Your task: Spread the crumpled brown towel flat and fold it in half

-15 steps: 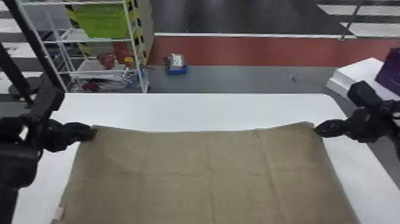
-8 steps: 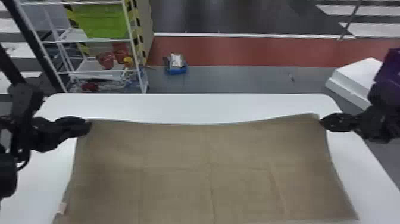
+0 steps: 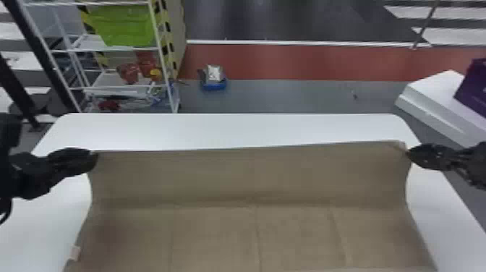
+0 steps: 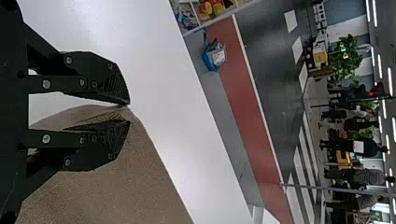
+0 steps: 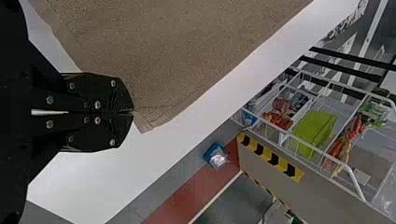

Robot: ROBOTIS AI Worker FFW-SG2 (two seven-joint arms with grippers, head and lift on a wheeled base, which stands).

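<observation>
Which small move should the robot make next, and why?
Probably carry the brown towel's far edge toward the robot, over the near half: the left gripper and right gripper each pinch a far corner, and the towel is spread wide between them, its far part seemingly raised.

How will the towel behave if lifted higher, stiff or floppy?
Likely floppy: the towel bows inward at its sides. Its far edge, nearly straight between the left gripper and right gripper, would probably sag if they came closer. Its creases may fold easily.
</observation>
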